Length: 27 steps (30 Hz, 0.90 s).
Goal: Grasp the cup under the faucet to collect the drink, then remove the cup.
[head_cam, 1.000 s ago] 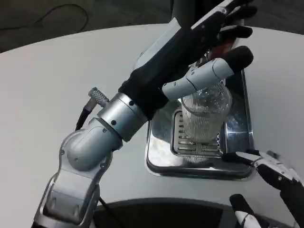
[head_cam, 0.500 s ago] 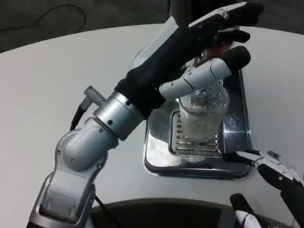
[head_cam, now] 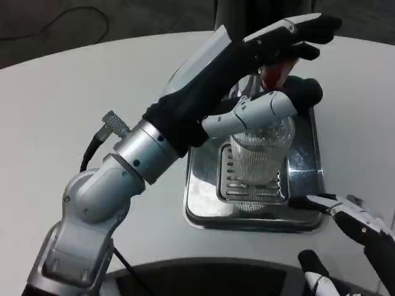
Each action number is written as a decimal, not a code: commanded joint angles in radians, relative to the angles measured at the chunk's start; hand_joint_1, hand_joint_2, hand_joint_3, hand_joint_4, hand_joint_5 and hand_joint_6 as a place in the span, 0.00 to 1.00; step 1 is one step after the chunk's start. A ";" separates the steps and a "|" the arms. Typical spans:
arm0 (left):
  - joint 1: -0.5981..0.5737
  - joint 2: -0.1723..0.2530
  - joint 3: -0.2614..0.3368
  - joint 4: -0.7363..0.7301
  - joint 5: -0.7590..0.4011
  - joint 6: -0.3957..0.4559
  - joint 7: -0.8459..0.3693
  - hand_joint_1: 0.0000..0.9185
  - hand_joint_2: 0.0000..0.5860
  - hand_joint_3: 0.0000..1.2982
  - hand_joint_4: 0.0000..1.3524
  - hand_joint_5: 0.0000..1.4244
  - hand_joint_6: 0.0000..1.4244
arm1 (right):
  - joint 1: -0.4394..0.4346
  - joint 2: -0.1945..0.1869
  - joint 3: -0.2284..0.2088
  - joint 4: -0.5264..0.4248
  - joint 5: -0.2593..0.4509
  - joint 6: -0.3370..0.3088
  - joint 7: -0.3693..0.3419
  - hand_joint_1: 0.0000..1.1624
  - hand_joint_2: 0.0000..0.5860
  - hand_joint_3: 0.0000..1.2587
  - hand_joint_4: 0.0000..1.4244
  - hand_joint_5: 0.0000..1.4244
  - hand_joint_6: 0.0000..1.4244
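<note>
Ribbed clear cup (head_cam: 259,157), upright, long axis vertical, standing on slotted grate (head_cam: 250,185) of shiny metal tray (head_cam: 203,203). Left hand (head_cam: 247,74) above it, thumb across rim; grip cannot be told. Right hand (head_cam: 352,228) near tray corner, fingers apart, empty.

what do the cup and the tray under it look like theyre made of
The cup looks like clear glass or hard plastic: you can see through it, and fine vertical ribs run down its wall. Which of the two is unclear. The tray looks like polished metal, probably stainless steel: it is silver, mirrors its surroundings, and has a slotted grate under the cup.
</note>
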 commanded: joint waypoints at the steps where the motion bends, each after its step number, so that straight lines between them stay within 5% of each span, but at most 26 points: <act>1: 0.033 0.043 -0.025 0.036 0.051 -0.027 -0.026 0.09 0.18 0.18 0.14 0.18 0.07 | -0.001 0.005 0.008 -0.003 0.001 0.002 -0.005 0.53 0.82 0.23 0.16 0.09 0.01; 23: 0.054 0.080 -0.054 0.070 0.126 -0.107 -0.002 0.07 0.18 0.18 0.14 0.18 0.06 | -0.013 0.021 0.022 0.010 0.016 0.032 -0.010 0.55 0.79 0.21 0.15 0.09 0.02; 27: 0.059 0.082 -0.050 0.066 0.134 -0.107 0.000 0.07 0.18 0.18 0.14 0.18 0.06 | -0.064 0.026 0.034 0.036 0.015 0.079 -0.001 0.64 0.57 0.15 0.11 0.06 0.04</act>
